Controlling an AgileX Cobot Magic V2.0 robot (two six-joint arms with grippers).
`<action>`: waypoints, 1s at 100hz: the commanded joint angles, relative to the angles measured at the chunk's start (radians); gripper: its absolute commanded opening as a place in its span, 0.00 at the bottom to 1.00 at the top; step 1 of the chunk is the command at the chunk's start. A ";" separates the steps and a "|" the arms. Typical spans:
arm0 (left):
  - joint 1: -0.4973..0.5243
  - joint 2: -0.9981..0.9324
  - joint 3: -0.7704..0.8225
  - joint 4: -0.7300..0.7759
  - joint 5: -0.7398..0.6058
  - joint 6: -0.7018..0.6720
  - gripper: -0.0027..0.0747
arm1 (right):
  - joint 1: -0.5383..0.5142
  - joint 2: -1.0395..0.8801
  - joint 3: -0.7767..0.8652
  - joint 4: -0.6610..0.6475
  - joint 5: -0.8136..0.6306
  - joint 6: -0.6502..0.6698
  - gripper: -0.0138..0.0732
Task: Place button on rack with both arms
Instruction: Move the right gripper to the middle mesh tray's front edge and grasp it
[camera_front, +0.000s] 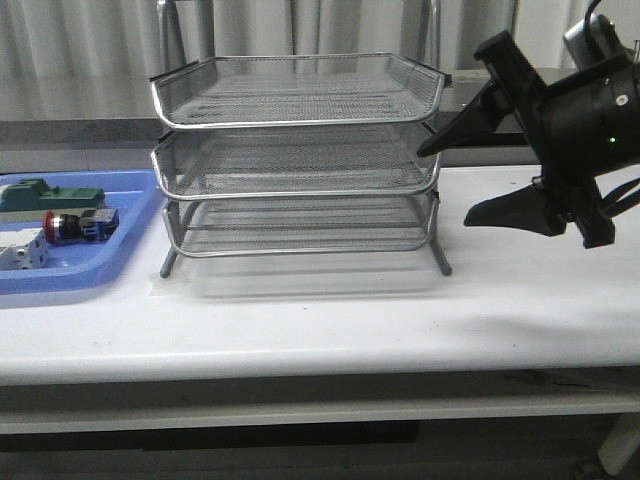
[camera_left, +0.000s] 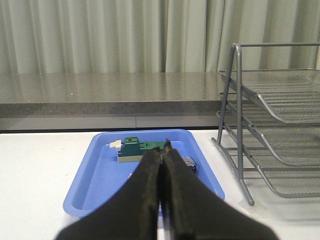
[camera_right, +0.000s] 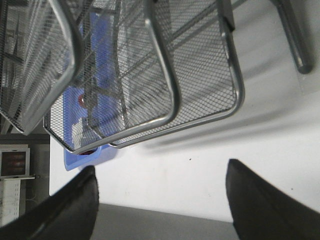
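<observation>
Item: small push-button switch with red mushroom cap, dark collar and blue rear block (camera_front: 78, 225). It lies on its side in the flat blue plastic tray (camera_front: 125, 250), lower left of the front view, between a green block (camera_front: 50, 196) and a white block (camera_front: 22, 253).

Handling, by my estimate: light, rigid, hard plastic; the rounded cap looks slippery and it may roll. I would grip across the squarer rear block.

Destination: three-tier silver wire-mesh rack (camera_front: 300, 160), frame centre, just beside the tray.

My left gripper (camera_left: 162, 150): fingers pressed together, holding nothing, aimed over the tray.

My right gripper (camera_front: 450, 180): fingers spread wide, holding nothing, at the rack's right edge.
</observation>
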 joint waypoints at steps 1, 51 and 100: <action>0.001 -0.032 0.056 -0.007 -0.080 -0.007 0.01 | -0.005 0.006 -0.047 0.105 0.094 -0.045 0.78; 0.001 -0.032 0.056 -0.007 -0.080 -0.007 0.01 | -0.005 0.130 -0.196 0.110 0.126 -0.046 0.78; 0.001 -0.032 0.056 -0.007 -0.080 -0.007 0.01 | -0.005 0.208 -0.264 0.122 0.130 -0.046 0.67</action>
